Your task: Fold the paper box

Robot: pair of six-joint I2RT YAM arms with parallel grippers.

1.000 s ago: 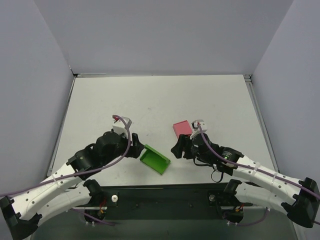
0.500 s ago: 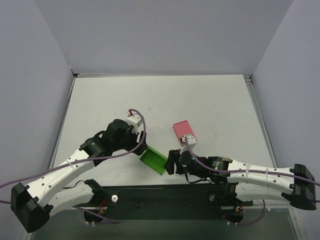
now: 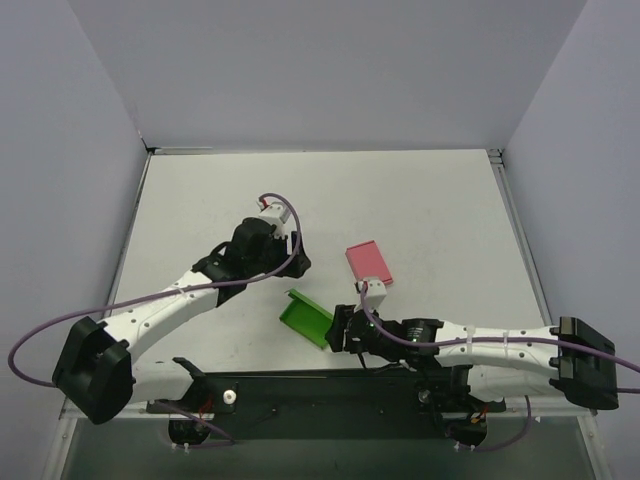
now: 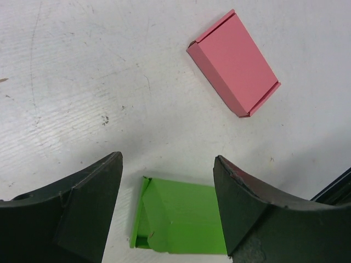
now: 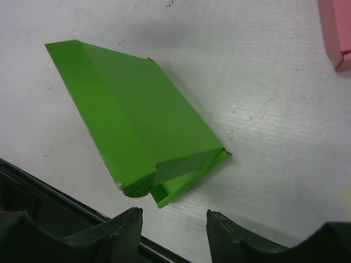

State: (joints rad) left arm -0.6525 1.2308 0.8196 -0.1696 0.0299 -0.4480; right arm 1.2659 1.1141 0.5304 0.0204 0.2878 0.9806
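Paper box (image 3: 307,318), bright green, lies on the table (image 3: 420,200) in the lower centre of the overhead view, close to the dark strip along the bottom edge. It is partly folded, with one long panel raised at a slant and a small tab sticking out at one end.

The left arm (image 3: 170,305) reaches in from the lower left and the right arm (image 3: 480,340) from the lower right. A flat pink box (image 3: 368,262) rests up and to the right of the green one, apart from it.

The left end effector (image 3: 288,258) sits above and left of the green box, its fingers spread wide and gripping nothing. The right end effector (image 5: 174,213) is just beside the box's tab end, fingers parted and empty; whether they touch the card cannot be told.
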